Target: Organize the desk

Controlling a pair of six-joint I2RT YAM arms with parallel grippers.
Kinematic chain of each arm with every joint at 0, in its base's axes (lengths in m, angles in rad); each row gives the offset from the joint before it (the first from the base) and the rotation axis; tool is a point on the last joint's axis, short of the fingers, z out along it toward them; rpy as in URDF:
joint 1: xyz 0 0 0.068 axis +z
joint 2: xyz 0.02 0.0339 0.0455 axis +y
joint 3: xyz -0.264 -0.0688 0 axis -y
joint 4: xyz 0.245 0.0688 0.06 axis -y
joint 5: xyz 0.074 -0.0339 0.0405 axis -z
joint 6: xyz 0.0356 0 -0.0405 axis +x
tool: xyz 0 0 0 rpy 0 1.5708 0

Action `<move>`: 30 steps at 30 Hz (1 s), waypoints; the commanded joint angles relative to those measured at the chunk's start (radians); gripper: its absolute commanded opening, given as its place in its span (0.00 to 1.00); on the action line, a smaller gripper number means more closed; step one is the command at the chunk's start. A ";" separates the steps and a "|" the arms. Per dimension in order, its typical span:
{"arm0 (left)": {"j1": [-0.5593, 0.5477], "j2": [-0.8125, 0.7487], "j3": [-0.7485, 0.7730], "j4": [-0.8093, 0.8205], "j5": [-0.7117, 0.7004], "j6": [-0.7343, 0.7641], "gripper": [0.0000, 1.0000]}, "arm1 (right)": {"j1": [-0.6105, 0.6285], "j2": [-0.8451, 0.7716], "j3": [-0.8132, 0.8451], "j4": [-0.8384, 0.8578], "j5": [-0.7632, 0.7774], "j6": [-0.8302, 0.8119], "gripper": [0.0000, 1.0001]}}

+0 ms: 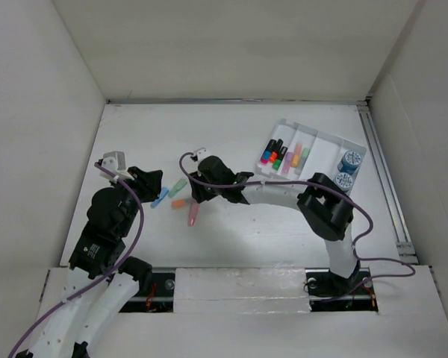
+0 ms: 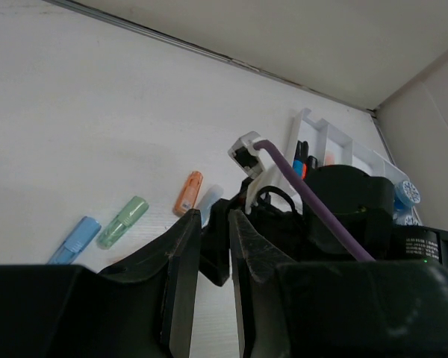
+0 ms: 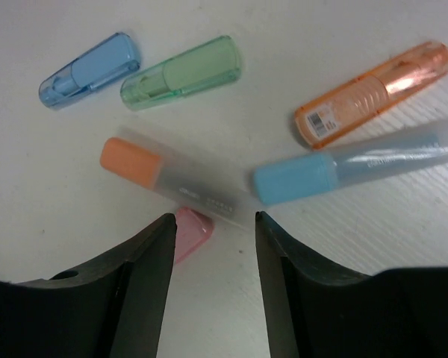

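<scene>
The step in hand looks like collecting the loose pens from the desk (image 1: 231, 127), the white tabletop that carries everything here, and putting them into the tray.

On the left, the left end effector (image 2: 213, 222) hangs well above the desk. Its jaws stand only a little apart and hold nothing, so I judge it is waiting.

Near it lies the group of loose pens. There is a short blue pen (image 3: 89, 71) and just beside it a short green pen (image 3: 181, 73). Further on are a frosted pen with an orange cap (image 3: 175, 179), a clear orange pen (image 3: 373, 93) and a frosted pen with a blue cap (image 3: 351, 168). The right arm reaches across to this group. The right end effector (image 3: 214, 220) is released, its jaws wide apart, and the pink pen (image 3: 190, 233) shows partly between them, not yet gripped.

The next move, I think, is to lower and clench on one pen only. The orange-capped one lies very close to the pink one, so it could be pushed or caught together.

At the far right stands the tray (image 1: 284, 123), with several compartments. One holds bright markers with black caps (image 1: 272, 153), the next holds pastel pens (image 1: 297, 155), and the right end holds two round blue-and-white things (image 1: 350, 159). One compartment between seems free.
</scene>
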 commanded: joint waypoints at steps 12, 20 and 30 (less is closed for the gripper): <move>-0.002 -0.025 0.048 -0.068 -0.223 -0.073 0.17 | 0.055 0.234 0.361 -0.215 -0.104 -0.280 0.70; -0.002 -0.028 0.045 -0.059 -0.213 -0.069 0.17 | 0.076 0.300 0.412 -0.275 0.011 -0.320 0.69; -0.002 -0.025 0.039 -0.048 -0.190 -0.064 0.17 | 0.066 0.246 0.288 -0.162 0.118 -0.267 0.24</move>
